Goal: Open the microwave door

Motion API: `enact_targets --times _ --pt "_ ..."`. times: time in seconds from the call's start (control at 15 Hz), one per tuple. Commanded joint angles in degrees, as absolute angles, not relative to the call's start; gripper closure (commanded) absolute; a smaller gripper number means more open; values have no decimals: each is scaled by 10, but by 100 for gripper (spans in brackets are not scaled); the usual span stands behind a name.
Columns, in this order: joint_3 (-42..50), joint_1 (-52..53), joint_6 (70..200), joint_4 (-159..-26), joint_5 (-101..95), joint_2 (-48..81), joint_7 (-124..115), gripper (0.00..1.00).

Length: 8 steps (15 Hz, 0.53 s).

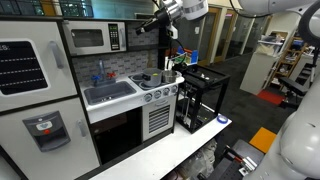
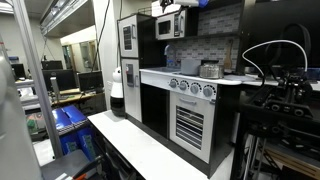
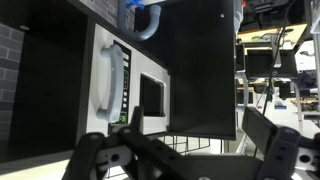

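Observation:
The toy microwave sits high in the white play kitchen. Its door [image 1: 88, 39] is a silver-grey frame with a dark window, left of the black keypad strip [image 1: 114, 38], and it looks closed. The microwave also shows in an exterior view [image 2: 168, 27]. In the wrist view the door window [image 3: 152, 95] lies beside the keypad strip [image 3: 122, 85] and a pale handle [image 3: 105, 80]. My gripper [image 1: 149, 23] hovers to the right of the microwave at its height, apart from it. Its fingers are spread wide and empty in the wrist view [image 3: 195, 125].
A white fridge door with a black panel [image 1: 25, 65] stands left of the microwave. Below are a sink [image 1: 108, 93], a stove with a pot [image 1: 152, 80] and a white oven door [image 1: 118, 135]. A black wire-frame rack [image 1: 200, 95] stands to the right.

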<state>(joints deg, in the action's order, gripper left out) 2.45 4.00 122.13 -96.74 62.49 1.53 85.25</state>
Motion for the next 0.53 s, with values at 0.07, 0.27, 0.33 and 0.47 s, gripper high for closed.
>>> enact_targets --times 0.07,0.27,0.33,0.47 --pt "3 32 1258 -971 619 34 827 0" --pt "-1 31 1273 -971 622 43 821 0" --pt "-2 31 1277 -970 626 47 823 0" --pt "-4 31 1290 -965 630 54 825 0"
